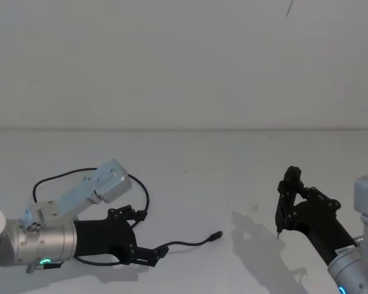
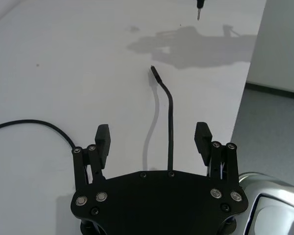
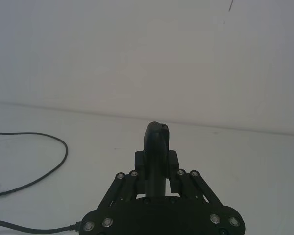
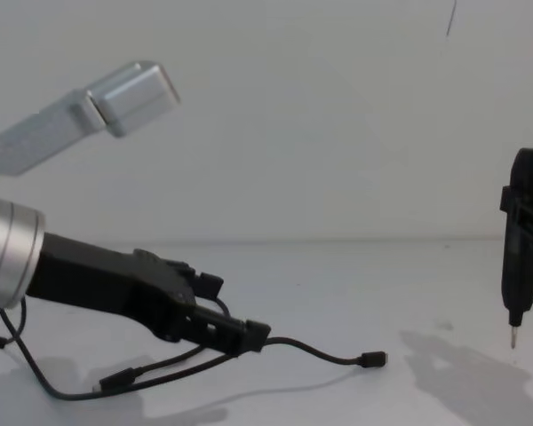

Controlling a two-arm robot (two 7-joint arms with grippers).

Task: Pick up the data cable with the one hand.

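Left wrist: the silver cylinder (image 1: pixel 43 242) with a green light comes in low from the robot's left side, close above the table.
Left claw: the left claw (image 1: pixel 149 235) reaches forward and to the right from that wrist, just over the table. Its two fingers (image 2: pixel 102 136) stand wide apart and clamp nothing.
Cable: the thin black cable (image 2: pixel 170 128) runs out from under the claw's palm and passes between the open fingers, nearer one than the other. The left wrist view shows a gap on both sides. From the head view I cannot tell whether it brushes the lower finger.
Cable's free end: past the fingertips the cable lifts a little off the table, then curves down to a small plug (image 1: pixel 216 235) resting on the surface between the two arms.
Rest of the cable: it loops back behind the left arm in a wide curve (image 1: pixel 142 191). A second plug (image 4: pixel 112 383) lies on the table beneath that arm.
Right claw: the right claw (image 1: pixel 291 185) is held up on the robot's right side, well apart from the cable, its fingers closed tight on a tool.
Tool: the slim black tool (image 4: pixel 521 257) hangs upright, metal tip down, clear of the table.
Table: white and flat (image 1: pixel 233 159).
Wall: plain and white (image 1: pixel 184 61), behind the table's far edge.
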